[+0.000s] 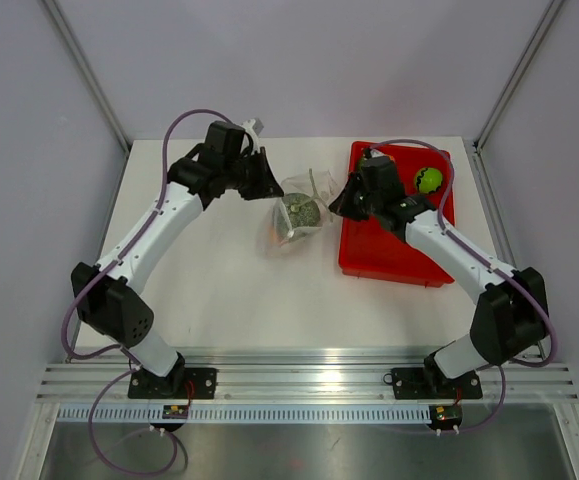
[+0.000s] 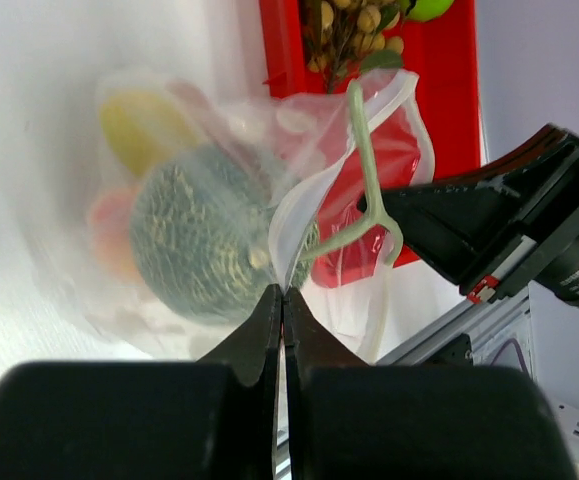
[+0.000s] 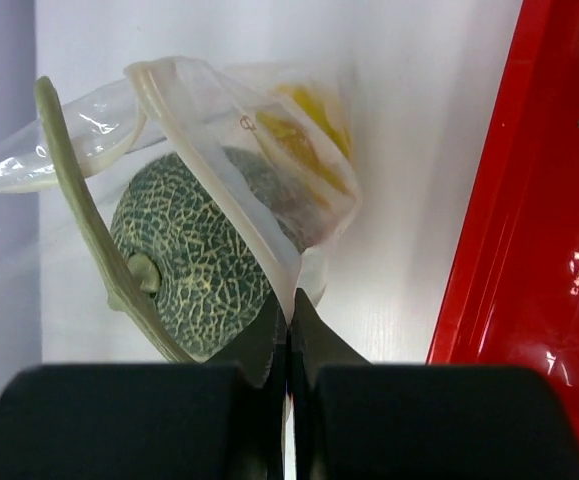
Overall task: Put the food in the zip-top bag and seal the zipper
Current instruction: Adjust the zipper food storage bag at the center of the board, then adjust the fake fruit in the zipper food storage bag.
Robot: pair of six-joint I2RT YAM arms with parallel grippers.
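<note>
my left gripper (image 2: 283, 292) has its two fingers pressed together, and they pinch the whitish rim of the zip-top bag (image 2: 269, 130) right at their tips. my right gripper (image 3: 289, 300) is pressed together too, clamped on the other side of the same rim. the bag sits between the two grippers on the white table (image 1: 229, 290), and its mouth is pulled open, so the zipper (image 2: 294, 205) is not closed. just past my left fingertips i see the big netted melon (image 2: 204, 245) inside the bag, with a yellow piece (image 2: 144, 130) behind it and an orange-peach fruit (image 2: 114, 235) off to the left of it. the melon's long green stem (image 3: 79, 210) pokes out through the mouth, left of my right fingertips. the edge of the red tray (image 3: 469, 250) runs close along the right side of my right gripper, so there is little room that way. the brown longan cluster (image 2: 354, 25) and the green apple (image 1: 428, 180) lie in the tray, beyond the right gripper. from the bag back toward the arm bases the table is bare, and to the left of my left gripper there is bare table out to its edge.
</note>
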